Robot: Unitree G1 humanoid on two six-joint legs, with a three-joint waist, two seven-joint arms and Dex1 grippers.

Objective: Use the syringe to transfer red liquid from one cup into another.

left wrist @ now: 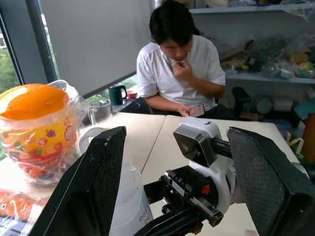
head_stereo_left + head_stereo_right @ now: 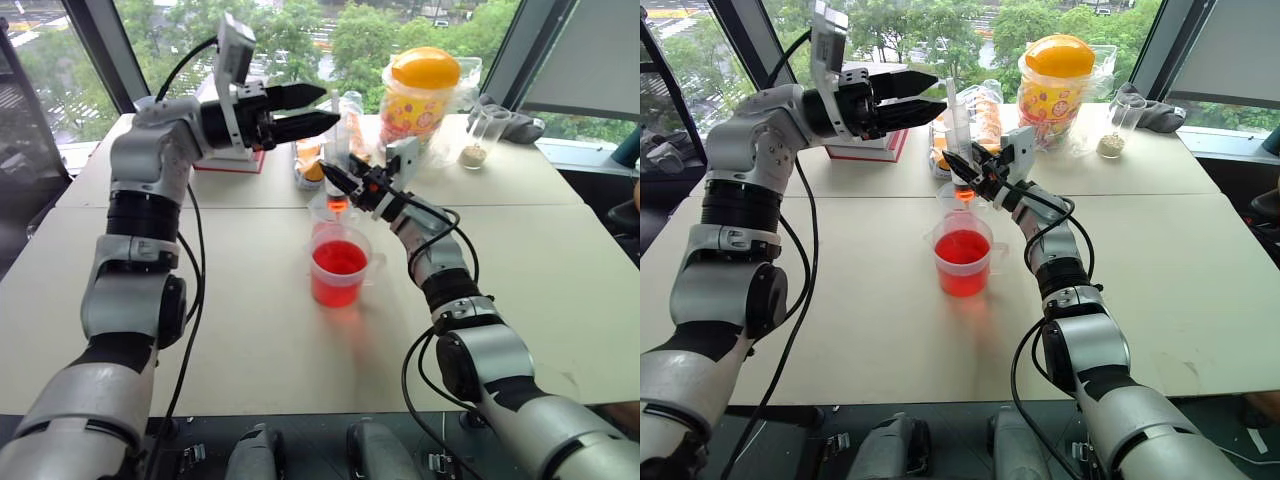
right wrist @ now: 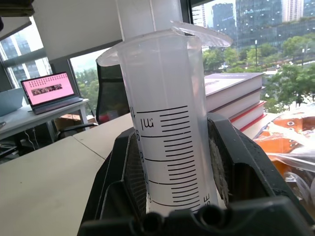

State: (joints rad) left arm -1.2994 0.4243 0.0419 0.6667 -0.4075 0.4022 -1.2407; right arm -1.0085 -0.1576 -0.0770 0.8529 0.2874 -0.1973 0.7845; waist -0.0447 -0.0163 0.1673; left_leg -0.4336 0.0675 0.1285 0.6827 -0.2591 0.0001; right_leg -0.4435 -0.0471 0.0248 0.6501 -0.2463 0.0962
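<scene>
From the head, my right hand (image 2: 962,166) is clamped on the syringe (image 2: 956,125), held upright with its orange-red tip over the narrower cup (image 2: 953,197) at twelve o'clock of the wide handled cup (image 2: 963,262), half full of red liquid (image 2: 962,247) on the tabletop (image 2: 1160,250). My left hand (image 2: 312,110) hangs open at ten o'clock beside the plunger; my left wrist sees its parted fingers (image 1: 101,172). My right wrist sees the scale-marked barrel gripped; next, I judge, the left must press the plunger.

This looks like an office or a research lab: pale tables (image 2: 250,330) by large windows (image 2: 300,40), a laptop (image 3: 49,91) on a desk, crowded shelves (image 1: 266,73) behind a seated person (image 1: 179,69).
</scene>
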